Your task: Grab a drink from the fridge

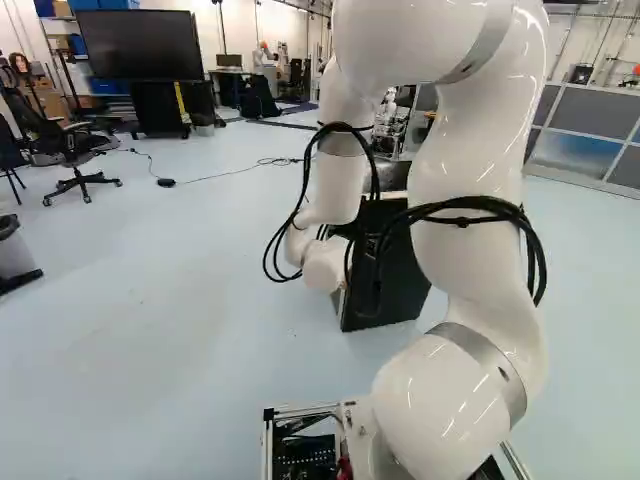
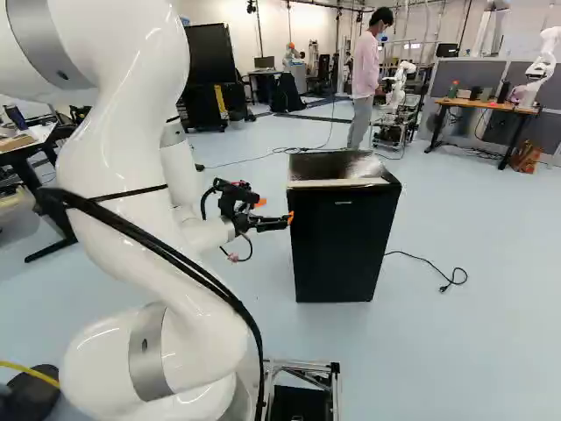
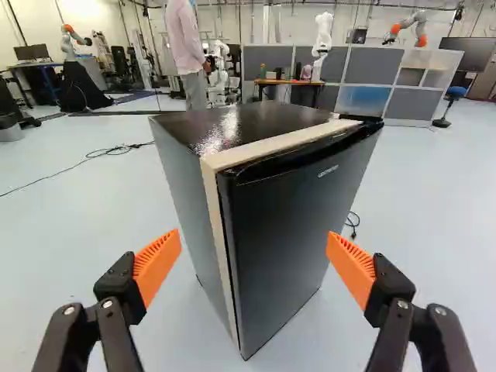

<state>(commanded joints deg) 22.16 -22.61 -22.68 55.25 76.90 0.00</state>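
From where I stood, the black fridge (image 2: 337, 241) sat on the floor (image 2: 473, 351) just ahead of the gripper (image 2: 276, 210), its door (image 3: 283, 248) closed, hiding whatever it held. The fingers (image 3: 157, 263) were spread wide.

At the back of the left base view, a screen (image 1: 140, 46) is seen on a black stand. Left of the screen and nearer, an office chair (image 1: 62, 142) and a bin (image 1: 14, 252) are placed. Right of the screen, a black bag (image 1: 258, 100) is set on the floor. In the right base view, well right of the screen, a bench (image 2: 484, 104) is backed by grey partitions (image 2: 472, 72).
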